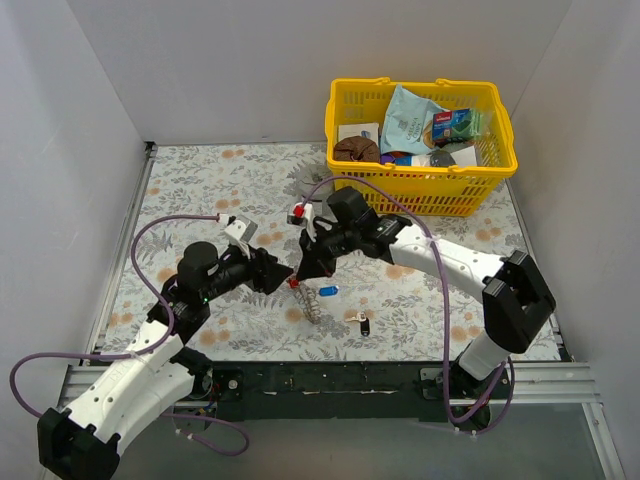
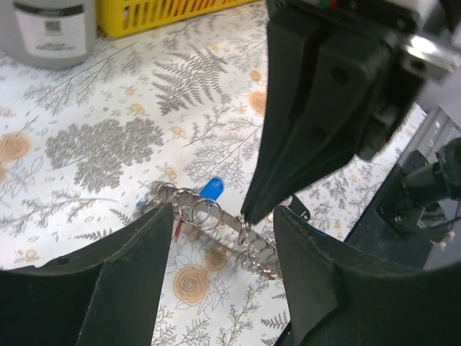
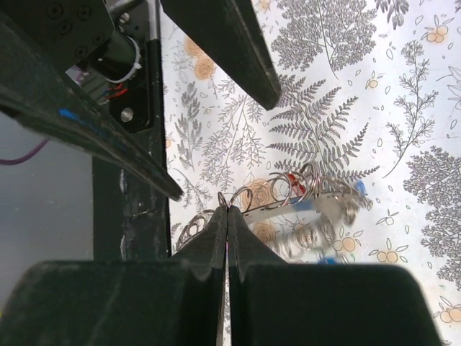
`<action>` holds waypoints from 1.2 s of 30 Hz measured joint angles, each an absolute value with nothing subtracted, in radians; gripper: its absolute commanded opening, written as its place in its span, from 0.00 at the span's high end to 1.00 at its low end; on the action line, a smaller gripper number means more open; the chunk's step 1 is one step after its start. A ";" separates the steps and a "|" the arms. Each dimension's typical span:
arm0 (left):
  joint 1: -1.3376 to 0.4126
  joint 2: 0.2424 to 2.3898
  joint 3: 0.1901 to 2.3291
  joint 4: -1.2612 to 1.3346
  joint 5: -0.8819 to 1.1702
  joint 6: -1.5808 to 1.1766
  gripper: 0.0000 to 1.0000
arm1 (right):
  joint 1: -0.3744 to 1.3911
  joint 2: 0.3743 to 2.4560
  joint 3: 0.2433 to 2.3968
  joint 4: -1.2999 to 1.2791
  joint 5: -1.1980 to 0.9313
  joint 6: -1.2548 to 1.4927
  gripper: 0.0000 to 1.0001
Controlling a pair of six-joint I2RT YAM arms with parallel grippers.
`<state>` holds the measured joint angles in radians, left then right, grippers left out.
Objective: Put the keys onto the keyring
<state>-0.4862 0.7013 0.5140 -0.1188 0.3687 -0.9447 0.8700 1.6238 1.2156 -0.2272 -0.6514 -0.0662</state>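
The keyring point(image 2: 209, 216) is a limp silvery strand of small rings hanging just above the floral cloth, also visible in the top view point(image 1: 311, 303). My right gripper point(image 3: 227, 210) is shut, pinching one ring of the strand between its tips. In the left wrist view its black fingers point(image 2: 310, 122) come down from above onto that ring. My left gripper point(image 2: 223, 216) is open, one finger on each side of the strand, and I cannot tell whether they touch it. A blue-headed key point(image 2: 211, 189) lies behind the strand. Another key with a black fob point(image 1: 360, 322) lies apart to the right.
A yellow basket point(image 1: 420, 190) filled with packets stands at the back right. A grey tin cup point(image 2: 54, 29) sits near it on the cloth. The black base rail point(image 1: 330, 380) runs along the near edge. White walls enclose the table.
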 measured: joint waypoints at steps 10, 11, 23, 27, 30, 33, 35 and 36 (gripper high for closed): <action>-0.486 0.712 0.596 -0.094 0.649 -0.838 0.41 | 0.715 1.572 1.285 -0.336 -0.937 -0.156 0.99; -0.486 0.720 0.602 -0.089 0.683 -0.823 0.41 | 0.715 1.572 1.301 -0.352 -0.960 -0.165 0.99; -0.486 0.734 0.615 -0.039 0.851 -0.690 0.48 | 0.720 1.572 1.401 -0.532 -1.146 -0.292 0.99; -0.486 0.714 0.615 -0.021 0.893 -0.658 0.50 | 0.720 1.578 1.417 -0.594 -1.171 -0.340 0.99; -0.486 0.697 0.615 -0.007 0.910 -0.627 0.53 | 0.720 1.592 1.448 -0.652 -1.182 -0.380 0.99; -0.486 0.689 0.615 0.010 0.925 -0.596 0.57 | 0.720 1.607 1.471 -0.701 -1.185 -0.417 0.99; -0.486 0.699 0.615 0.018 0.939 -0.582 0.61 | 0.720 1.613 1.476 -0.723 -1.186 -0.435 0.99; -0.486 0.709 0.616 0.022 0.947 -0.578 0.65 | 0.720 1.615 1.476 -0.735 -1.186 -0.445 0.99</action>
